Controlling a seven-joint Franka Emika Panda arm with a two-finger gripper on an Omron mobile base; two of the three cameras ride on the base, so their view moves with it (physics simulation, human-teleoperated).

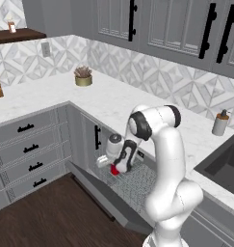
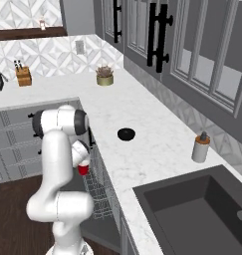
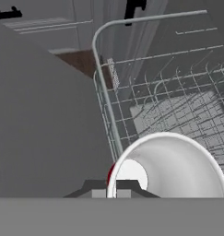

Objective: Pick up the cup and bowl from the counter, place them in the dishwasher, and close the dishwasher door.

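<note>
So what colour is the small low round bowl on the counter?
Black; the small low round bowl shows best in the right base view.

The cup (image 2: pixel 83 169) hangs over the dishwasher (image 2: pixel 98 191) rack; the bowl (image 2: pixel 126 133) sits on the counter (image 2: pixel 157 144).

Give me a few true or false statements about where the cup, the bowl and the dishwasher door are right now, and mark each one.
1. The gripper holds the cup over the dishwasher rack. True.
2. The bowl is in the rack. False: it sits on the counter.
3. The dishwasher door is shut. False: it hangs open.
4. A soap dispenser stands near the sink. True.
</note>
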